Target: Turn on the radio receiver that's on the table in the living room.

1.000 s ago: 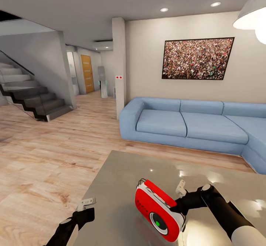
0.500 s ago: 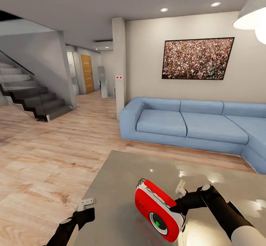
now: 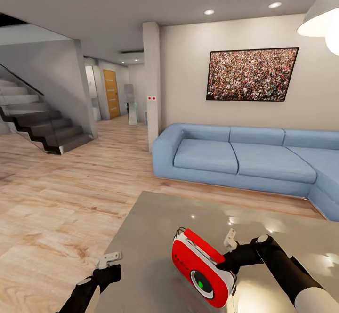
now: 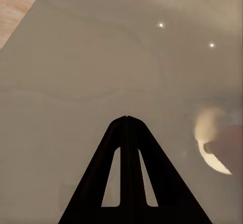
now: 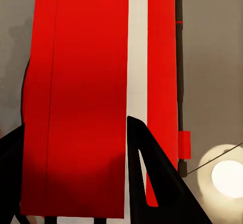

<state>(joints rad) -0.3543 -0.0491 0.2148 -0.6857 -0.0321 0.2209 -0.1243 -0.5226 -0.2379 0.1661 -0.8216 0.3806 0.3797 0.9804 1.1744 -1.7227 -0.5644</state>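
Observation:
The red radio receiver [image 3: 201,266] with white side trim stands tilted on the glossy grey table [image 3: 150,219], and the centre of its round front dial [image 3: 201,284] shows green. My right gripper [image 3: 228,248] sits just behind the radio's right end. In the right wrist view this gripper [image 5: 76,125] is open, its fingers [image 5: 152,178] spread over the radio's red and white side [image 5: 86,82]. My left gripper [image 3: 110,258] hovers at the table's left edge. In the left wrist view it [image 4: 126,119] is shut and empty above the bare table top [image 4: 101,57].
A light blue sectional sofa [image 3: 235,157] stands beyond the table under a framed crowd picture [image 3: 252,74]. A white pendant lamp [image 3: 325,21] hangs at the upper right. Light wood floor [image 3: 61,200] stretches left toward a dark staircase [image 3: 42,124] and a hallway.

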